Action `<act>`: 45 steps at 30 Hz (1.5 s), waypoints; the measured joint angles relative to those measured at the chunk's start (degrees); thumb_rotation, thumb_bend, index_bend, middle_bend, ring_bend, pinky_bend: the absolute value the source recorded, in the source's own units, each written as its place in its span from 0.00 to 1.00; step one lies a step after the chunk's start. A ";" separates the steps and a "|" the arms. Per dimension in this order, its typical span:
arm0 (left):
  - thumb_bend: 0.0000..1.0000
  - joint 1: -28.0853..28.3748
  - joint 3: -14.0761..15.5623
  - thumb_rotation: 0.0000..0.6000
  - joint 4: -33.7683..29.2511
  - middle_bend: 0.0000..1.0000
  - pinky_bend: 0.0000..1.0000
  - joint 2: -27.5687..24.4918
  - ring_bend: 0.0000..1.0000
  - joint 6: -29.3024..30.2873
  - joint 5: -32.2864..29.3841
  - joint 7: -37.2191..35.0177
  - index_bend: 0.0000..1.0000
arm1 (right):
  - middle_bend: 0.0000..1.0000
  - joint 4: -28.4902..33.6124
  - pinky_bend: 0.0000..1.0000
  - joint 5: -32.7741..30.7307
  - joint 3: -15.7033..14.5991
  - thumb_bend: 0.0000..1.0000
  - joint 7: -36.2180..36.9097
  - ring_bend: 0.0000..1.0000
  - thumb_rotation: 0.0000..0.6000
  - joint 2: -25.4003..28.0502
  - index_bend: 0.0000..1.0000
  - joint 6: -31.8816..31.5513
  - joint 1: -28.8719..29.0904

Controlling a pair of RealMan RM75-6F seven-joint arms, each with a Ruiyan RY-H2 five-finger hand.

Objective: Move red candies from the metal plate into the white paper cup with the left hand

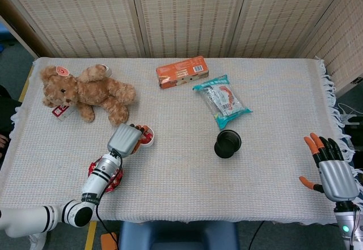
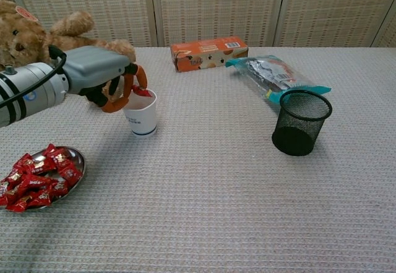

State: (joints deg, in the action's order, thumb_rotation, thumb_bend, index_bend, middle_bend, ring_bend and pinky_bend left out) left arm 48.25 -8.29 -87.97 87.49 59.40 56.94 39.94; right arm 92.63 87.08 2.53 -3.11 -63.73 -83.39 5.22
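Candies [image 2: 37, 179] fill the metal plate [image 2: 79, 159]; one sits in the white paper cup [image 2: 142, 116], left hand [image 2: 99, 78] fingers curled beside it.

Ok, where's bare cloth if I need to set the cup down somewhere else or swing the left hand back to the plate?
Widest bare stretch: the front middle, between the metal plate and the mesh pot. More lies right of the pot, toward the idle right hand. The strip from paper cup to plate looks clear. The back of the table is crowded by the teddy bear, left hand, orange box and snack bag.
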 measured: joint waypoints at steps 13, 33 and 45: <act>0.46 -0.01 1.80 1.00 -3.34 0.24 1.00 -2.27 0.51 -0.20 -0.62 3.16 0.18 | 0.00 0.10 0.00 -0.02 0.04 0.00 -0.07 0.00 1.00 0.02 0.00 0.03 0.03; 0.44 -0.08 3.25 1.00 -7.15 0.07 1.00 -4.02 0.56 1.11 -1.79 5.56 0.23 | 0.00 0.26 0.00 0.51 -0.13 0.00 0.07 0.00 1.00 0.13 0.00 -0.51 -0.23; 0.41 0.41 3.50 1.00 -7.52 0.00 1.00 -3.62 0.56 0.86 -1.82 5.96 0.11 | 0.00 0.26 0.00 0.62 -0.08 0.00 0.49 0.00 1.00 0.40 0.00 -0.89 -0.43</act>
State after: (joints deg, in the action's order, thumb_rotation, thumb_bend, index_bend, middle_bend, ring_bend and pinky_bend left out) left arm 48.66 -4.79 -95.49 83.87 60.26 55.13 45.89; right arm 92.89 87.70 2.45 -2.63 -63.33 -84.29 4.80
